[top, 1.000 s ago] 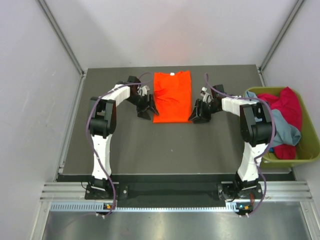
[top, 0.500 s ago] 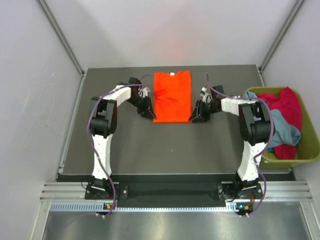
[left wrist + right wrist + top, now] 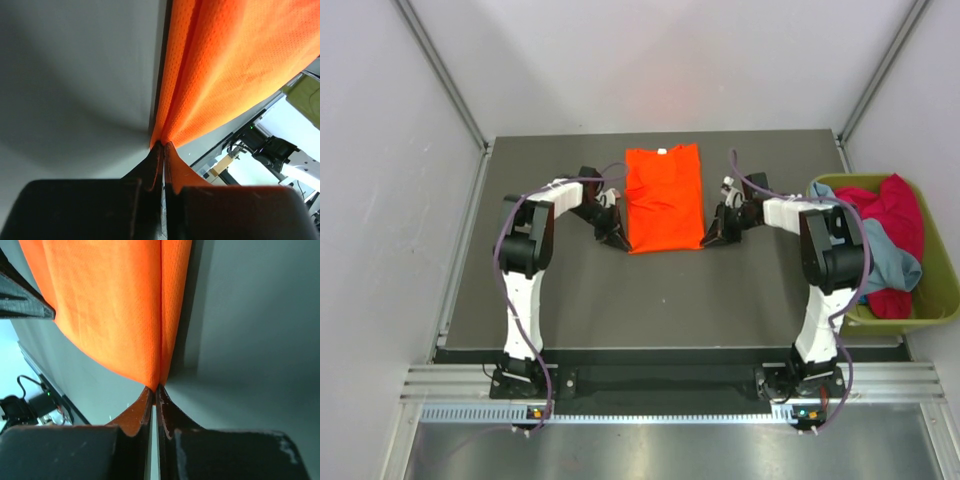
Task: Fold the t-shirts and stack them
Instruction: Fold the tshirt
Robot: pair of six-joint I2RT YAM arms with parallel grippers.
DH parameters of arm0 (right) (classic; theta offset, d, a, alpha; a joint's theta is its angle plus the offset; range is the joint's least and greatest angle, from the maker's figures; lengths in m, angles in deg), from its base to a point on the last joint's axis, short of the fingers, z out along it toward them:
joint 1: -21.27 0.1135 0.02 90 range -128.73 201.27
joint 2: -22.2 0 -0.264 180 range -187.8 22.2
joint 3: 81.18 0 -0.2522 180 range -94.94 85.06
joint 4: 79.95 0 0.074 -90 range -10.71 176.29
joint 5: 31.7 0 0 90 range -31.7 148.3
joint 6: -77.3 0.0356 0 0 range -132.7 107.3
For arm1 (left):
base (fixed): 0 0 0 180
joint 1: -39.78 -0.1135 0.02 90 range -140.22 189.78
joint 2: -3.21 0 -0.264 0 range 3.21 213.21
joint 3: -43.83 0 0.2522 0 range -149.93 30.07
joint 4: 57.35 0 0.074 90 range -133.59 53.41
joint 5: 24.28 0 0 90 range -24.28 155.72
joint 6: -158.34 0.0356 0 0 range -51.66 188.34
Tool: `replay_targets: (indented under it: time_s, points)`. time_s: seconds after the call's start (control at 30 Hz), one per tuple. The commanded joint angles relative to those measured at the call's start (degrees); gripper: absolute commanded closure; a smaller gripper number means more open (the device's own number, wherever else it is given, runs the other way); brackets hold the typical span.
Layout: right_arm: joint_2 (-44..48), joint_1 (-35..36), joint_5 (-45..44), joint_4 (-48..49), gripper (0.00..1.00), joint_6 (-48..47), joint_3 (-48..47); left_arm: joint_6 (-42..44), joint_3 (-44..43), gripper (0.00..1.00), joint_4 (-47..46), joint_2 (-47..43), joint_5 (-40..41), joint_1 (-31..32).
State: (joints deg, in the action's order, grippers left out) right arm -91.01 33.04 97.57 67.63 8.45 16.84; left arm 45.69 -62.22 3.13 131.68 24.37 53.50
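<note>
A bright orange t-shirt (image 3: 663,197) lies folded lengthwise in a long strip at the back middle of the dark table (image 3: 580,290). My left gripper (image 3: 621,240) is shut on its near left corner, where the orange cloth (image 3: 220,65) runs into the closed fingertips (image 3: 156,152). At the near right corner my right gripper (image 3: 708,238) is shut on the orange hem (image 3: 115,315), pinched at the fingertips (image 3: 150,395). Magenta-red (image 3: 895,215) and grey-blue (image 3: 892,262) t-shirts lie heaped in the bin.
An olive-green plastic bin (image 3: 940,300) stands off the table's right edge, beside the right arm. White walls and metal posts close in the back and both sides. Both arm bases sit at the near edge.
Both grippers have gone from open to shut on the orange shirt's near corners. The near hem has shifted a little toward me.
</note>
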Motion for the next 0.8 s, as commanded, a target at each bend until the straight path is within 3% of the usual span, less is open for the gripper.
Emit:
replay_targets:
  time_s: [0.0, 0.5, 0.77]
  points:
    - [6.8, 0.3, 0.1, -0.1, 1.00, -1.9, 1.7, -0.6, 1.6, 1.00, -0.6, -5.9, -1.0, 0.8]
    - [24.7, 0.1, 2.6, -1.6, 1.00, 0.3, 9.9, 6.5, 6.9, 1.00, 1.8, -26.2, 7.1, 11.0]
    - [33.3, 0.0, 2.7, -3.2, 1.00, 1.9, 12.2, 9.1, 9.5, 1.00, 4.5, -34.4, 12.9, 10.9]
